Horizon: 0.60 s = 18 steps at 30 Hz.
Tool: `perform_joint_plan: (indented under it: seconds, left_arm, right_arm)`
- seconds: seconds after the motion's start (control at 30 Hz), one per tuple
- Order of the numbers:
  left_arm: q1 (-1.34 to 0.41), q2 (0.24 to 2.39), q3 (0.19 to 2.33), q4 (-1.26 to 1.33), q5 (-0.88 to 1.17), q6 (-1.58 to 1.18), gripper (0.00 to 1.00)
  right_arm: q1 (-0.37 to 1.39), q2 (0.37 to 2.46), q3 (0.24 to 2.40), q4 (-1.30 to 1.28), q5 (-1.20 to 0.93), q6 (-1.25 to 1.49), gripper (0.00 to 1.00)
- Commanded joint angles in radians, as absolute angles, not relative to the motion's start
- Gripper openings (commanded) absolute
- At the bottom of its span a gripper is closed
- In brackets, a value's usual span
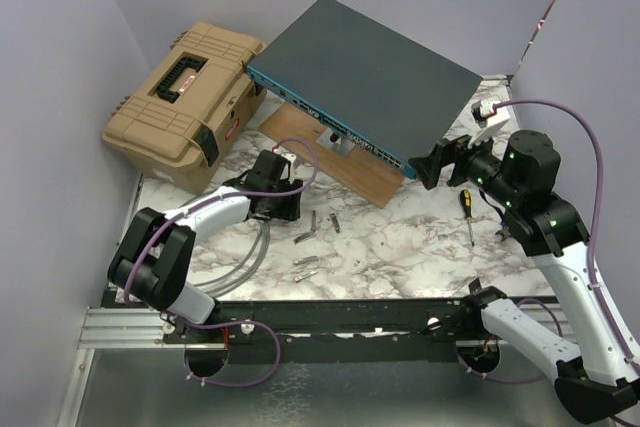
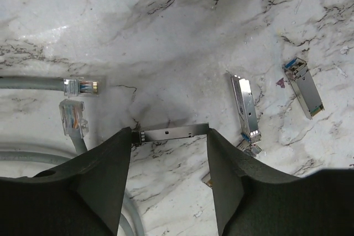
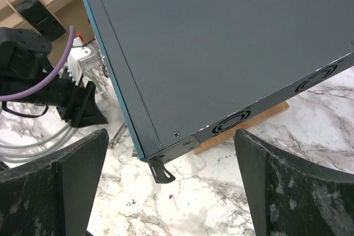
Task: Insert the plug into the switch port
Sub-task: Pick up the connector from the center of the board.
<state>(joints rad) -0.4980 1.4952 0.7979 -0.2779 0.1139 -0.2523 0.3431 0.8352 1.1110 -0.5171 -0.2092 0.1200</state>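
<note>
The switch [image 1: 370,77] is a flat dark grey-teal box at the back, resting tilted on a wooden board [image 1: 340,169], its blue port face [image 1: 330,125] turned toward the left arm. My left gripper [image 1: 275,212] is low over the marble and part open around a small silver plug module [image 2: 172,132], one end near each fingertip [image 2: 170,133]. My right gripper [image 1: 430,162] is open at the switch's near right corner. In the right wrist view the gripper [image 3: 171,136] straddles the corner bracket [image 3: 165,171] of the switch [image 3: 221,42] without touching it.
At least three more silver modules [image 2: 246,108] [image 2: 303,87] lie right of the one between the left fingertips. Two clear cable plugs [image 2: 82,86] [image 2: 73,117] on grey cables lie to its left. A tan toolbox [image 1: 185,102] stands at the back left. A screwdriver [image 1: 467,215] lies by the right arm.
</note>
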Motion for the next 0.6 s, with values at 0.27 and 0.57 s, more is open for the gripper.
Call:
perform_joint_plan:
  seconds: [0.27,0.57]
  left_arm:
    - [-0.514,1.473,0.764,-0.261,0.122,-0.327,0.53]
    - [-0.514,1.399,0.809,-0.345,0.052,-0.299,0.63]
  right_arm:
    - [0.342,0.832,1.073,-0.501,-0.238,0.105,1.00]
    - [0.342,0.831,1.075,-0.500,-0.247,0.113,1.00]
